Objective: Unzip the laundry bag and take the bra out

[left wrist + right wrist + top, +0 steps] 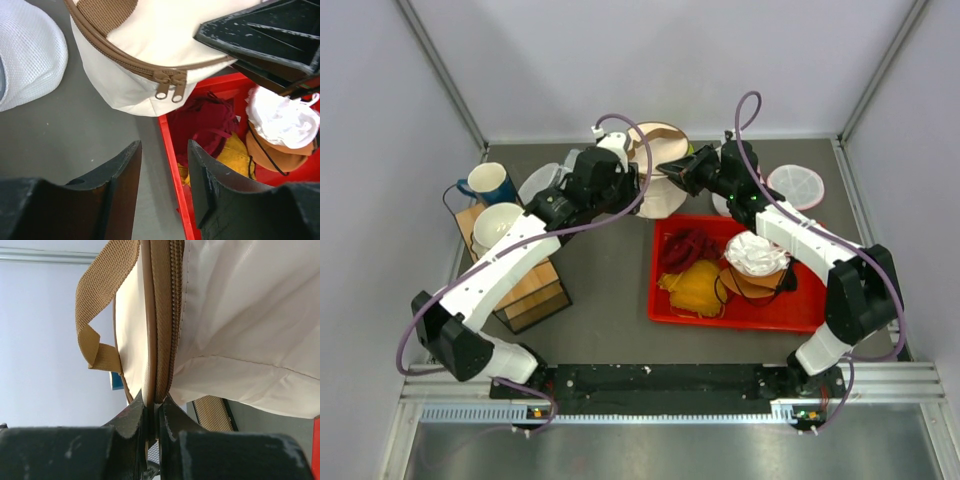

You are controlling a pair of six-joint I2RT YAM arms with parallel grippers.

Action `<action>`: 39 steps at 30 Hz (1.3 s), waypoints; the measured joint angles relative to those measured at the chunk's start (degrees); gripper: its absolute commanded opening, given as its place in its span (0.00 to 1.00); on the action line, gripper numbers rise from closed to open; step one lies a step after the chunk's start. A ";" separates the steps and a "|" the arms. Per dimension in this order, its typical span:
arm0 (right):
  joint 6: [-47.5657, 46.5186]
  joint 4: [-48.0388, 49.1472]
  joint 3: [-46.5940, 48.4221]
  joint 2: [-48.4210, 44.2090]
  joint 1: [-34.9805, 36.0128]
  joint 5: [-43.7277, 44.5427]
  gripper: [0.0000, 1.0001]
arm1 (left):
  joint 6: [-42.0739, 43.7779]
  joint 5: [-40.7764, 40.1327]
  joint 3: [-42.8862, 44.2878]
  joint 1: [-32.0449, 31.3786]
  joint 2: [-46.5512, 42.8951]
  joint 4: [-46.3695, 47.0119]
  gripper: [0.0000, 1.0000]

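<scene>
Left of my left jaws lies a mesh pouch (25,50), well clear of the work. The left gripper (164,152) hangs with its jaws apart and nothing between them. The bag (150,35) sits just ahead of them, zipper closed. Two pulls (170,86) hang side by side from the zipper, ahead of the gap between the jaws and not yet inside it.

The right gripper (151,412) has its jaws together on the bag's zipper seam, so only a narrow strip of the edge is pinched. The tray (215,86) lies ahead and right of the left jaws, under the bag's edge.

I see no bra. I judge it to be inside the closed bag.

Hazards:
- The pulls touch. If the left jaws close on both, the zipper will not run.
- The right grip is shallow. A hard tug from the left may strip the seam out.
- The fabric is soft. It may buckle and jam the slider.
</scene>
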 measured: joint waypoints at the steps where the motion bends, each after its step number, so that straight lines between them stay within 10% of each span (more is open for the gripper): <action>1: 0.02 -0.04 0.00 0.00 0.00 0.00 0.00 | 0.15 -0.46 0.09 0.00 0.59 0.02 0.46; 29: 0.63 0.42 -0.15 0.00 -0.76 -0.26 0.00 | 2.43 -6.58 8.46 -0.04 8.39 1.75 0.37; 39: 1.07 1.92 -0.63 -0.02 -0.79 -0.15 0.00 | 3.28 -7.61 8.85 -0.22 8.85 2.73 0.03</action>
